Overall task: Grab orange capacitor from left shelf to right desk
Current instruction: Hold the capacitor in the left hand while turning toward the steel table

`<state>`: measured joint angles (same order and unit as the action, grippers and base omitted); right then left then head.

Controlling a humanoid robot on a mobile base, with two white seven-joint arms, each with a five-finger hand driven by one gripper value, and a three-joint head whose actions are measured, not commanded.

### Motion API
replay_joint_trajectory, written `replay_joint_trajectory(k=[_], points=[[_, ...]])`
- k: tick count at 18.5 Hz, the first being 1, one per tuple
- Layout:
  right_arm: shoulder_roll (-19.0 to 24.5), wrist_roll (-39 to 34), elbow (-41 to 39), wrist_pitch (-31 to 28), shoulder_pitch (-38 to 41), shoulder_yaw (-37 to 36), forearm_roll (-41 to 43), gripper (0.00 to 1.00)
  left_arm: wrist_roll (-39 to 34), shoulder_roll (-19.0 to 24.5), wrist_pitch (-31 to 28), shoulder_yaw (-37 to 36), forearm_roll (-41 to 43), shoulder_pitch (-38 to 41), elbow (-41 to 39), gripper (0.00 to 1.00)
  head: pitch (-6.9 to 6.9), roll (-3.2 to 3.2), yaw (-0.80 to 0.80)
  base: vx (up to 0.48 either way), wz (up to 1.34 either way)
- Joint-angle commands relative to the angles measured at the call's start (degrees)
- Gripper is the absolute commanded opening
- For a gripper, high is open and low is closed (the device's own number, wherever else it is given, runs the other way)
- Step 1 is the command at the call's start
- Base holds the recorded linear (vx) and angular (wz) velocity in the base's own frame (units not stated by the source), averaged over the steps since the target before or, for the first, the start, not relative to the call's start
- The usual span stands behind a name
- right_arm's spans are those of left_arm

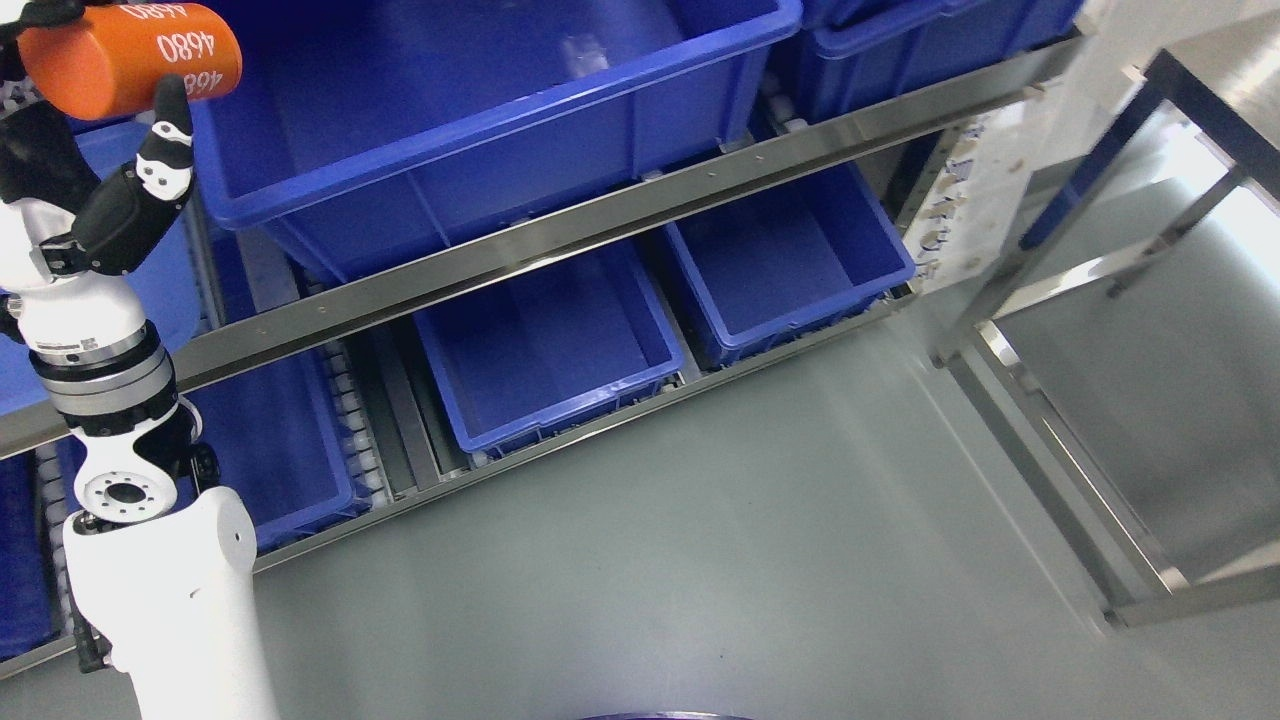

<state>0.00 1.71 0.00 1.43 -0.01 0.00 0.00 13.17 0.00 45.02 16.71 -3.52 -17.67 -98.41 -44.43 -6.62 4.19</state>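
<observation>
- Grey floor (780, 560) nearest, bare and shiny.
- Left arm (150, 590) rising from the lower left, white with a metal wrist ring.
- Left hand (95, 140) at the top left, black fingers (170, 130) curled around the orange can (130, 58), thumb pressed against its underside.
- Orange can lying sideways in that grip, white digits on it, held above the blue bins (480, 130) of the shelf (560, 235).
- Lower blue trays (550, 345) beneath the steel rail.
- Steel desk (1215, 80) far right, well apart from the can.
</observation>
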Motion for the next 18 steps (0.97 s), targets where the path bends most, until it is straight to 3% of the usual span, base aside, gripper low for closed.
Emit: replay_joint_trajectory(k=[1, 18], points=[[-1.0, 0.0, -1.0, 0.0, 1.1, -0.7, -0.3, 1.00, 0.0, 1.0, 0.0, -2.4, 0.0, 0.0, -0.1, 0.00, 0.00, 0.00, 0.00, -0.117, -0.60], [-1.0, 0.0, -1.0, 0.0, 1.1, -0.7, -0.3, 1.00, 0.0, 1.0, 0.0, -8.6, 0.0, -0.3, 0.3, 0.00, 0.00, 0.00, 0.00, -0.108, -0.65]])
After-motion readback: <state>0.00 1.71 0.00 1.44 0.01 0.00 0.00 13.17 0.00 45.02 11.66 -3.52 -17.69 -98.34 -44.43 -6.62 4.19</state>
